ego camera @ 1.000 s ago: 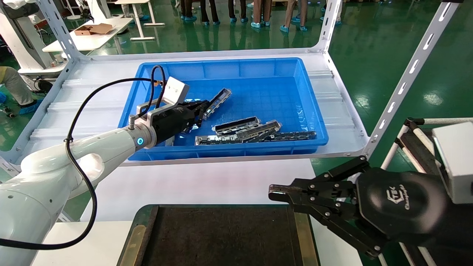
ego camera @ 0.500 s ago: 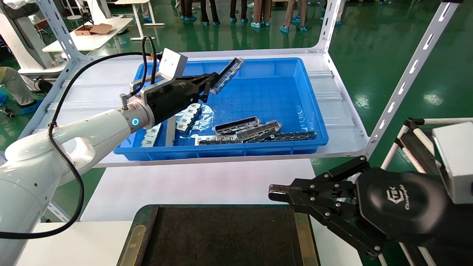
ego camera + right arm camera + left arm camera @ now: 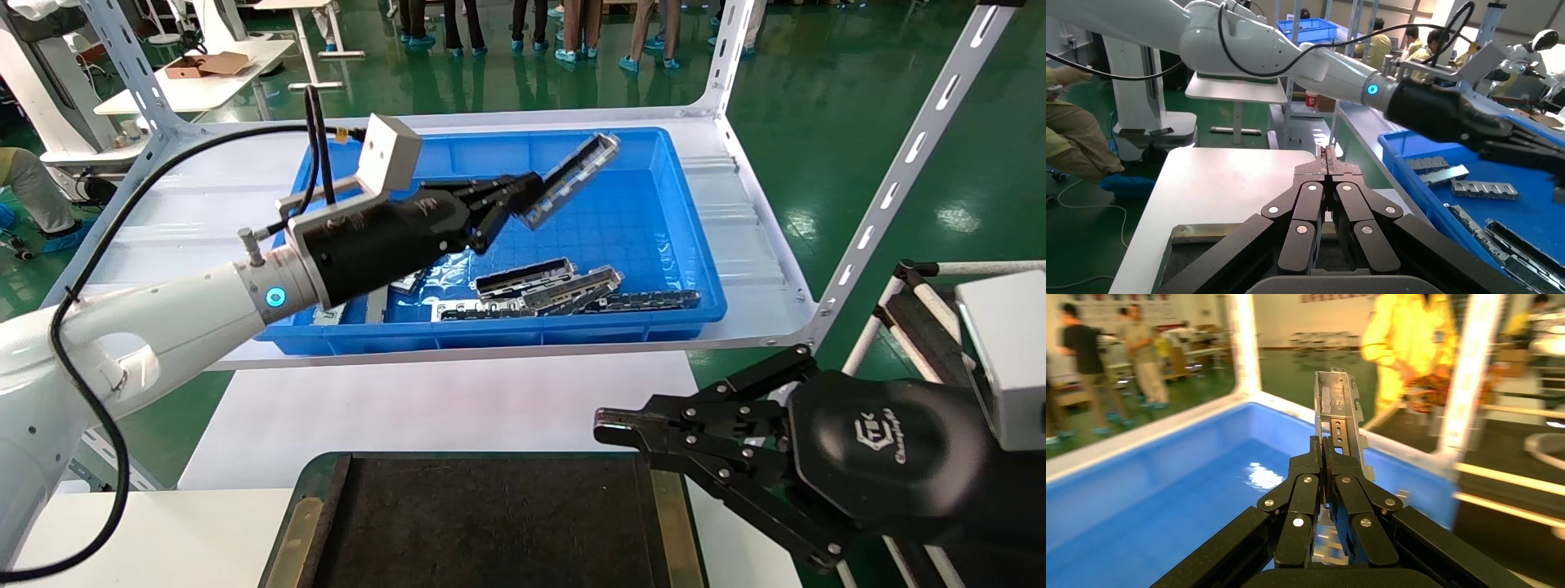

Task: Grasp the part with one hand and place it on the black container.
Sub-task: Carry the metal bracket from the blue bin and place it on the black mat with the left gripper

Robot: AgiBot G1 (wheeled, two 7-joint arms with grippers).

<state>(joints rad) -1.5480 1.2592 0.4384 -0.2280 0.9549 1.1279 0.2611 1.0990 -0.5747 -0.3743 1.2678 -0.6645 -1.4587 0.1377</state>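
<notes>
My left gripper is shut on the part, a slim silver-grey slotted channel bar, and holds it tilted up in the air above the blue bin. In the left wrist view the part sticks out past the closed fingertips. The black container, a flat dark tray with brass side strips, lies at the near edge below. My right gripper is shut and empty, parked over the tray's right side; it also shows in the right wrist view.
Several more metal bars lie on the bin floor near its front wall. The bin sits on a white shelf with slotted uprights. A white table surface lies between shelf and tray.
My left gripper has lifted the part out of the bin and carried it up and to the right. The right arm has not moved.
</notes>
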